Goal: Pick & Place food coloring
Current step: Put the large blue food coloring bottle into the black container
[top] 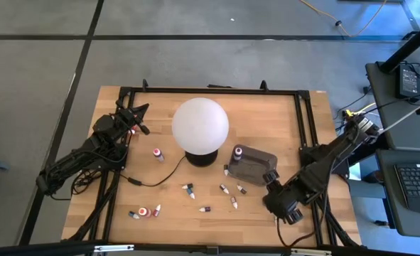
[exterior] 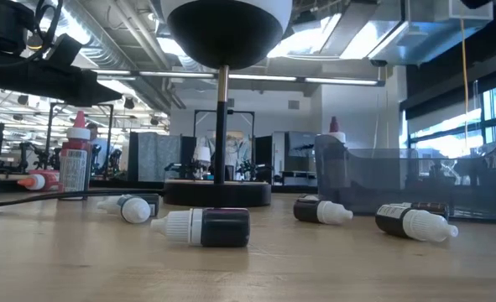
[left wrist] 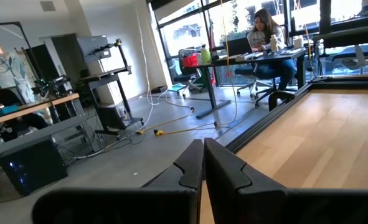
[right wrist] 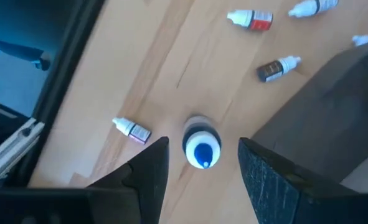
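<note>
Item: bottles of food coloring, scattered on the tabletop (top: 323, 121) in front of the globe lamp (top: 200, 126); most lie on their sides, one red bottle (top: 158, 153) stands upright left of the lamp's base, and one stands inside the tray (top: 256, 165) at its far corner. Target bottle (right wrist: 201, 147): upright, blue cap seen end-on, standing just beside the tray's wall. Step in hand, as judged: approach to a pick, not yet gripped. Right gripper (right wrist: 202, 163): jaws partly open, empty, straddling the blue-capped bottle from above with clearance on both sides; arm reaches in from the right edge, wrist tipped steeply down. Next move calls for a short descent, keeping the tray-side finger clear of the wall, then closing on the cap. Left gripper (left wrist: 203, 169): jaws pressed together, empty, held near the tabletop's far left corner, pointing out toward the room.
</note>
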